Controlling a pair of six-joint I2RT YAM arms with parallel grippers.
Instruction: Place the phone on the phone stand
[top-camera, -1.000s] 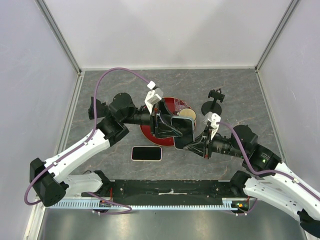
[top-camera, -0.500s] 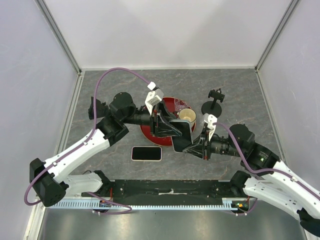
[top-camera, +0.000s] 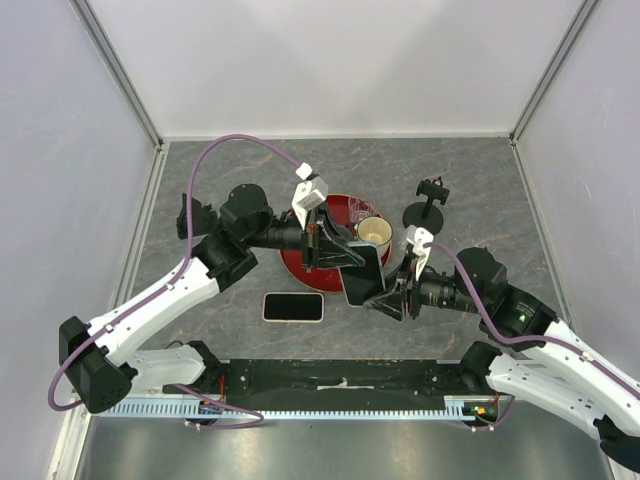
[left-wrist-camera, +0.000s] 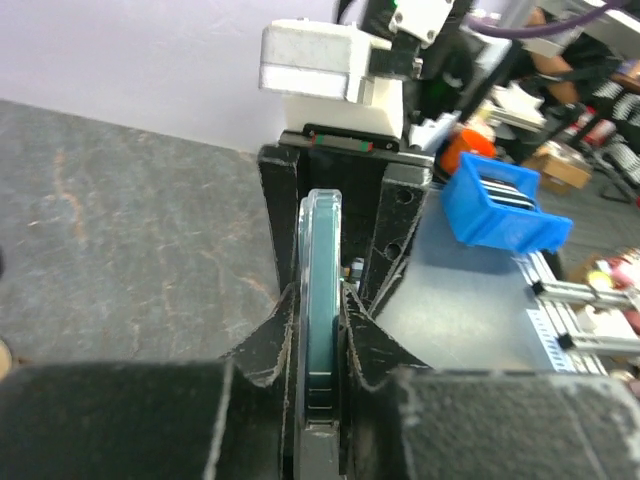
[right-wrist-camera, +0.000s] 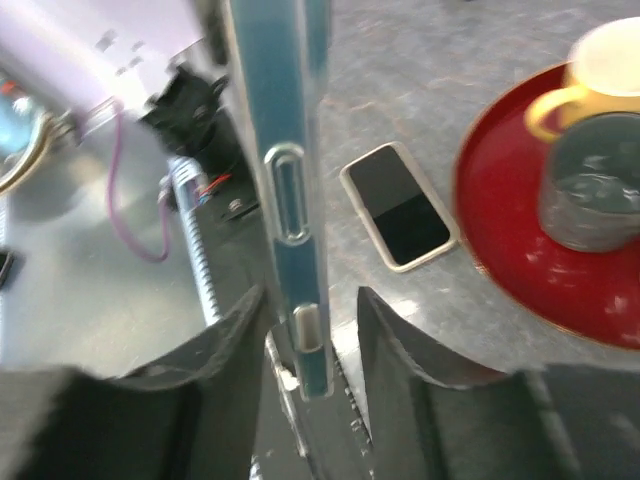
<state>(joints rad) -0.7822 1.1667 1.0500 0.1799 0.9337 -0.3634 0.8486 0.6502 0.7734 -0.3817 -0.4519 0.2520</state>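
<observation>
Now the left gripper (left-wrist-camera: 320, 325) pinches the phone (left-wrist-camera: 320, 240), up in the air over the tray (top-camera: 293, 265). The right gripper (right-wrist-camera: 310, 300) looks a bit spread around it. Hold tight and carry it straight, far right to the stand (top-camera: 430, 205).

Teal-edged phone (right-wrist-camera: 285, 150), red tray (right-wrist-camera: 490, 235), yellow cup (right-wrist-camera: 620, 55)

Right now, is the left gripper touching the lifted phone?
Touching. The left wrist view shows the left gripper pinching both faces of the lifted phone.
</observation>
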